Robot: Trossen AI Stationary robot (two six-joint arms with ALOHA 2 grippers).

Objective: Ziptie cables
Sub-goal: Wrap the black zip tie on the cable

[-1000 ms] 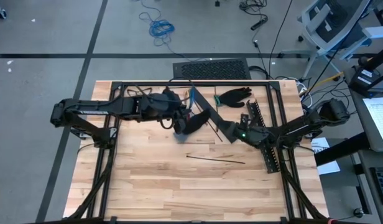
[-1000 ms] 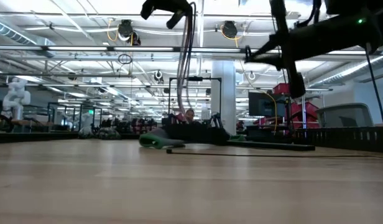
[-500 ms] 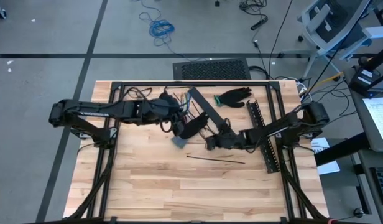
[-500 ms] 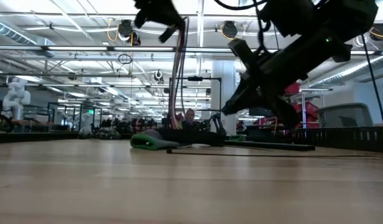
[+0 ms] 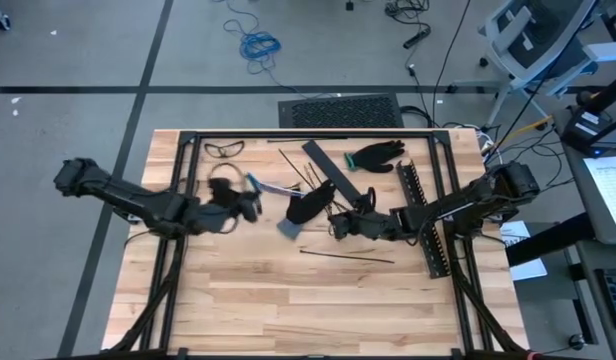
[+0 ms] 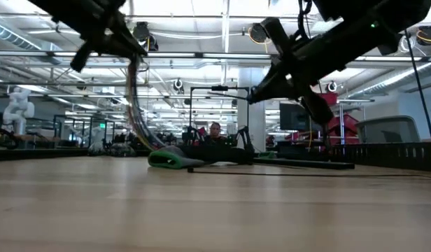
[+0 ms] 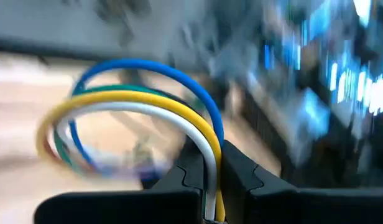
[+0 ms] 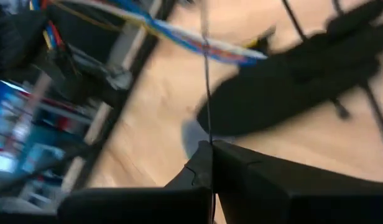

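Left gripper is pinched on the bundle of thin multicoloured wires, which loops up clear of the wooden desk toward its left-centre. Right gripper is pressed together on a thin black zip tie near the black glove. Recommended: hold the bundle steady and taut, and bring the tie squarely across a straight section before wrapping.

Cables: bundle of thin yellow, white, blue, green and red wires, bent in a loop, one end pinched, the rest trailing across the tabletop.
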